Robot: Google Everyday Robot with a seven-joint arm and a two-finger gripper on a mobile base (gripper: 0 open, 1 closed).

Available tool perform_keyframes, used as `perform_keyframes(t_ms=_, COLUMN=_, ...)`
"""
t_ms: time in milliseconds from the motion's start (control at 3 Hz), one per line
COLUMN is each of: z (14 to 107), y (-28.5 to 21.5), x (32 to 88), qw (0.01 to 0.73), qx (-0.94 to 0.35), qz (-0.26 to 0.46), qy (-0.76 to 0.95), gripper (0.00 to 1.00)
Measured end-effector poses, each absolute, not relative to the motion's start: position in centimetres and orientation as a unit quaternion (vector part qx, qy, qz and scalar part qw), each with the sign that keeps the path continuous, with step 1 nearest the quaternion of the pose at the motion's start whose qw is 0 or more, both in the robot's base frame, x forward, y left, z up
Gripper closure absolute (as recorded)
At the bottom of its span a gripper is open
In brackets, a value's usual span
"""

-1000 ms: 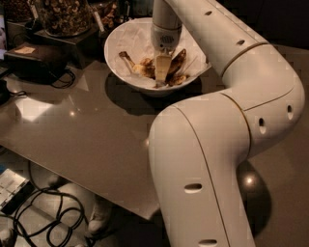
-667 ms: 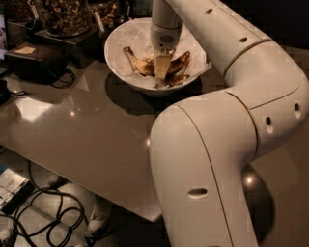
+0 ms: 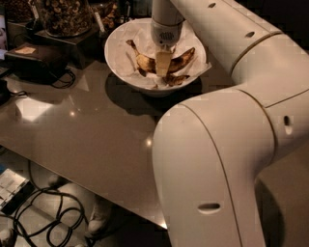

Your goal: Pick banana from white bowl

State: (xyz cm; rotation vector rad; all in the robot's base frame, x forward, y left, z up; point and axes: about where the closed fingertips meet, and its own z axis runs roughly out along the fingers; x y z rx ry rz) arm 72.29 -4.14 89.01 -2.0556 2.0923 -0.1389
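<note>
1. Camera view: the banana point(image 3: 182, 59) lies inside the white bowl point(image 3: 115, 61), curved and heavily browned. Its thin stem points to the upper left and its far end rests near the right rim.
2. The gripper point(image 3: 163, 64) reaches straight down into the bowl and sits right over the middle of the banana, hiding part of it. Whether it grips the fruit or merely touches it cannot be told.
3. Small brownish peel scraps point(image 3: 175, 80) lie just in front of the banana on the crumpled white paper point(image 3: 200, 69), which pokes past the rim on the right.
4. The bowl stands on a glossy grey-brown table point(image 3: 91, 140), near its far edge.
5. The robot's white arm point(image 3: 227, 144) fills the right side of the view; it bends over and descends into the bowl.
6. Left of the bowl stands a glass jar of nuts point(image 3: 65, 14) on a dark block, with a black box point(image 3: 34, 57) beside it.
7. Black cables point(image 3: 46, 214) coil on the floor below the table's near edge.
</note>
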Motion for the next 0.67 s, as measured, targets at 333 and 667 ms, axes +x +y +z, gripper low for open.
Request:
perform_keyframes(t_ms=333, z=91.56, y=-4.67, x=69.97, qw=0.107, qx=-0.675, qz=-0.070, qy=0.727, gripper=1.00)
perform_keyframes(t_ms=667, z=91.68, y=-4.79, x=69.86, qw=0.112, qx=-0.674, qz=-0.071, qy=0.727, gripper=1.00)
